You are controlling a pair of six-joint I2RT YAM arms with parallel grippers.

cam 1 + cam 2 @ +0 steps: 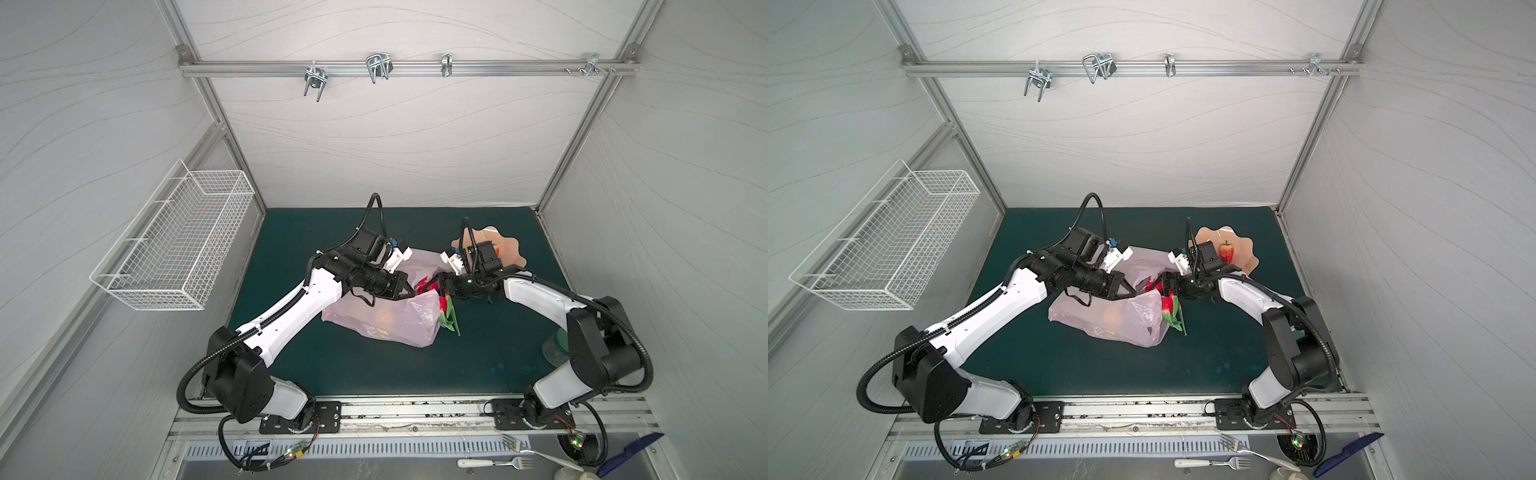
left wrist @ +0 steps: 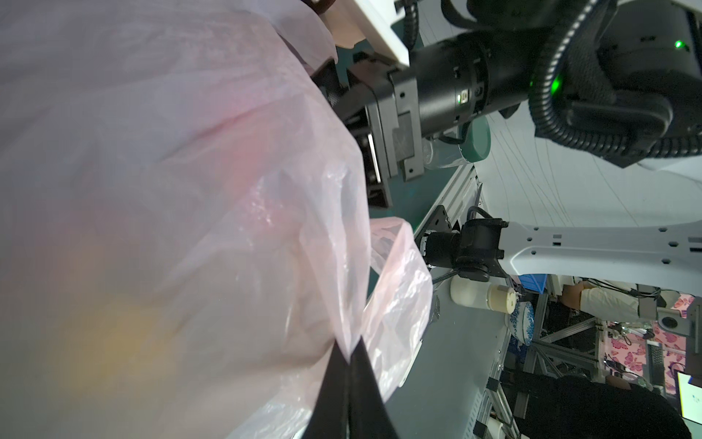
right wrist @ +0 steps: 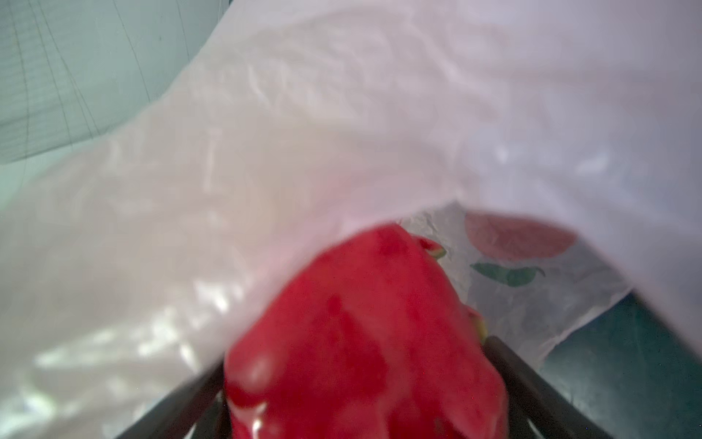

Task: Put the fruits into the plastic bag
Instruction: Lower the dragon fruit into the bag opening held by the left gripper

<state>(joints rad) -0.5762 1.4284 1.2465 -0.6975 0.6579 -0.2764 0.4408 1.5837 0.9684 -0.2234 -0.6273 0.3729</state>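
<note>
Insert step: the left claw (image 2: 347, 359) is clamped shut on the plastic bag (image 1: 386, 320) rim, mid-counter (image 1: 332, 374), lifting the mouth. The right claw (image 1: 434, 286), jaws wide, grips the dragon fruit (image 3: 361, 334) right at that opening. Next likely needs a deeper push under the film, then a release; a strawberry (image 1: 1226, 251) sits on the plate (image 1: 1246, 243), upper right.

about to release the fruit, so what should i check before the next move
1. left gripper shut on the plastic bag edge: ok
2. right gripper closed on the dragon fruit: ok
3. Bag mouth open ahead of the dragon fruit: ok
4. Dragon fruit fully inside the bag: not ok, its leafy end is still outside
5. All fruits bagged: not ok, a strawberry lies on the plate
</note>
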